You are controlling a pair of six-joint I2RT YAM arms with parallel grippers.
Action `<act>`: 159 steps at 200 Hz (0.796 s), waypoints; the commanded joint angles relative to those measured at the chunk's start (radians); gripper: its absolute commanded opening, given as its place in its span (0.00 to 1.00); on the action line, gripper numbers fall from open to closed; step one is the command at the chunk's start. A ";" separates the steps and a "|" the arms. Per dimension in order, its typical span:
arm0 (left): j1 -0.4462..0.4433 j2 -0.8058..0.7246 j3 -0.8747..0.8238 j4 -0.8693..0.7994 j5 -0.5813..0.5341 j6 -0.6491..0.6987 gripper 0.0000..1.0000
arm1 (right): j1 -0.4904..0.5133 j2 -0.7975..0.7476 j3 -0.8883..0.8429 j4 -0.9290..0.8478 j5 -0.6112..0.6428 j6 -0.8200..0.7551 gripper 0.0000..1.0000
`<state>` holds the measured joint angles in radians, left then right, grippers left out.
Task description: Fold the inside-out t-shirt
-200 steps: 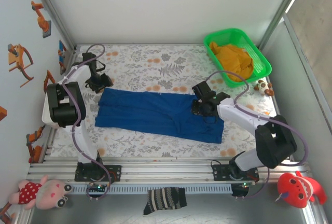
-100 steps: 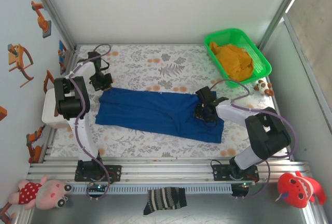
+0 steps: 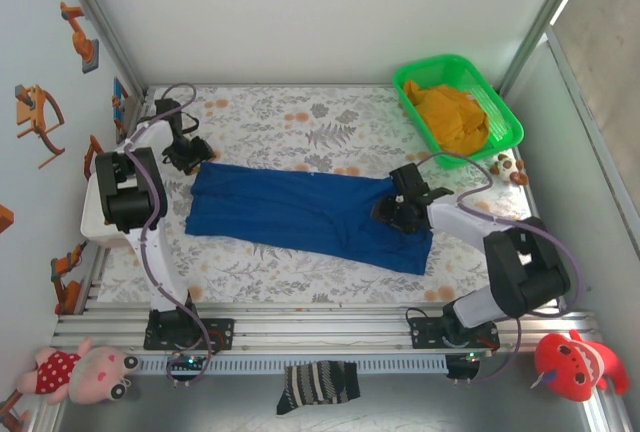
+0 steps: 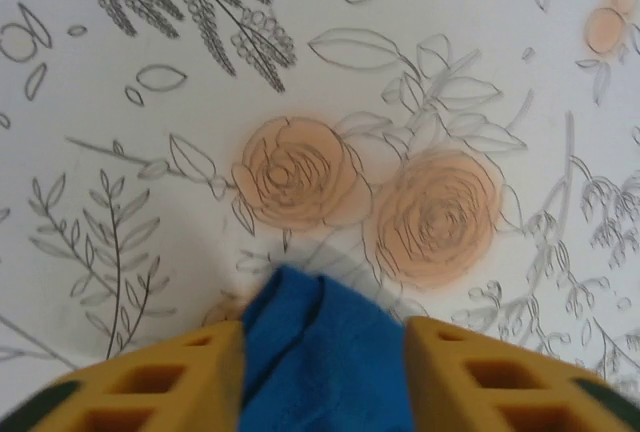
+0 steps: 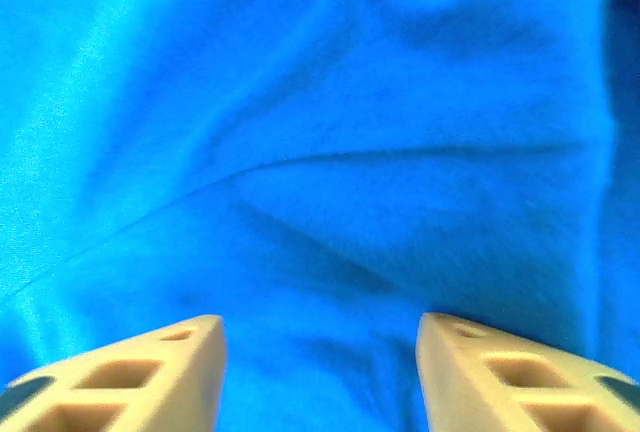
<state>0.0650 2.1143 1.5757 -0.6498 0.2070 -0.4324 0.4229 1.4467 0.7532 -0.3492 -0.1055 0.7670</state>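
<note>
The inside-out t-shirt (image 3: 300,214) is royal blue and lies spread in a long band across the middle of the flowered table cover (image 3: 300,122). My left gripper (image 3: 192,159) is at the shirt's far left corner. In the left wrist view its yellow fingers (image 4: 200,372) stand apart, open, with that corner of the t-shirt (image 4: 320,352) lying between them on the cover; the left gripper (image 4: 322,324) points down at it. My right gripper (image 3: 392,214) hovers over the shirt's right part. It stands open just above the wrinkled blue t-shirt (image 5: 330,102); the right gripper (image 5: 320,320) has nothing pinched.
A green basket (image 3: 505,112) with a mustard-yellow garment (image 3: 452,117) stands at the far right corner. Small brown toys (image 3: 508,169) lie near it. A striped sock (image 3: 318,385), a pink plush (image 3: 85,370) and a red plush (image 3: 578,362) lie below the front rail.
The left gripper closed on the shirt's left corner, nudged it slightly toward the back, and now stands open. The right gripper opened wider over the right part of the shirt.
</note>
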 commanded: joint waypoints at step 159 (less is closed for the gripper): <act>0.019 -0.312 -0.341 0.032 0.105 -0.075 0.66 | -0.311 0.006 -0.035 -0.029 -0.100 -0.192 0.89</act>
<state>0.0799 1.7905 1.2350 -0.6056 0.2924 -0.5056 0.1162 1.4364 0.7547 -0.4400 -0.1268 0.5747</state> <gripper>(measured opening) 0.657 0.887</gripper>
